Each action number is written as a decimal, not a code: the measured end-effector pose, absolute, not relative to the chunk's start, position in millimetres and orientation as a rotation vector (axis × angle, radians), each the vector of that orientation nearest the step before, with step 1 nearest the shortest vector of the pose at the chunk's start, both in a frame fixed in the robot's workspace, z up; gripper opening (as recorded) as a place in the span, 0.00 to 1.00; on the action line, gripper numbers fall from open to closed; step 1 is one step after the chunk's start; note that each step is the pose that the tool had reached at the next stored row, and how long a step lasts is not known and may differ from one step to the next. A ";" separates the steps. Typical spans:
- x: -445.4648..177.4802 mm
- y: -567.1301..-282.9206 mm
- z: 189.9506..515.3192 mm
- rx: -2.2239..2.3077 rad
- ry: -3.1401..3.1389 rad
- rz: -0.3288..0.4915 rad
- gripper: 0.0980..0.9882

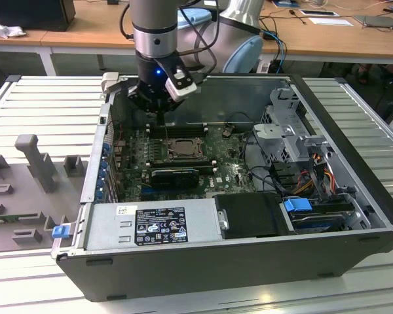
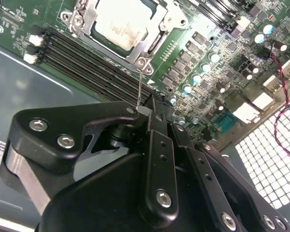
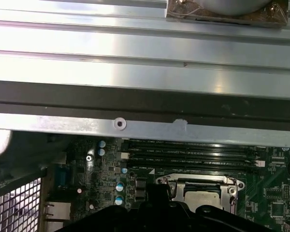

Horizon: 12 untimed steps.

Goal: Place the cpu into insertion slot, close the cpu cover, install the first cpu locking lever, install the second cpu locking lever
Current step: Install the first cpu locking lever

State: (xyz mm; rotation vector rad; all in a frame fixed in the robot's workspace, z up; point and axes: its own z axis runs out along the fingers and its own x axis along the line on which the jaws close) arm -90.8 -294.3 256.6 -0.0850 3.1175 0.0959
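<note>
The gripper (image 2: 146, 115) is pressing its black fingers (image 2: 159, 145) together, and the free end of a thin wire locking lever (image 2: 140, 87) is sitting right at their tips, so the hand is clenching on that lever; the lever is running in a straight line from the fingertips to one corner of the socket, where its other end is meeting a small screw head.

In the exterior view the gripper (image 1: 158, 118) is hanging from the grey arm (image 1: 154, 26) inside the open computer case (image 1: 203, 261), over the far edge of the insertion slot (image 1: 182, 148).

The cpu (image 2: 121, 21) is lying in the insertion slot, its pale face showing through the window of the cpu cover (image 2: 84, 17); the cover is lying flat over it, framing it on every side that shows; in the first wrist view the cpu (image 3: 203, 195) and the silvery cover (image 3: 176, 186) are sitting the same way, just past the dark body of the gripper.

The long black memory slots (image 2: 87, 55) are running alongside the socket, between it and the wall of the case; the green circuit board (image 2: 208, 53) is spreading out around them, with rows of small round capacitors (image 2: 198, 77) near the socket; a twisted red and black wire (image 2: 280, 82) is trailing over a perforated metal grille (image 2: 266, 154) at the board's edge.

A grey power supply (image 1: 150, 226) with labels is filling the near side of the case; the case is resting on a ribbed metal table (image 1: 46, 98).
</note>
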 end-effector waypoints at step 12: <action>-68.6 -294.5 251.7 -0.078 3.118 0.096 0.01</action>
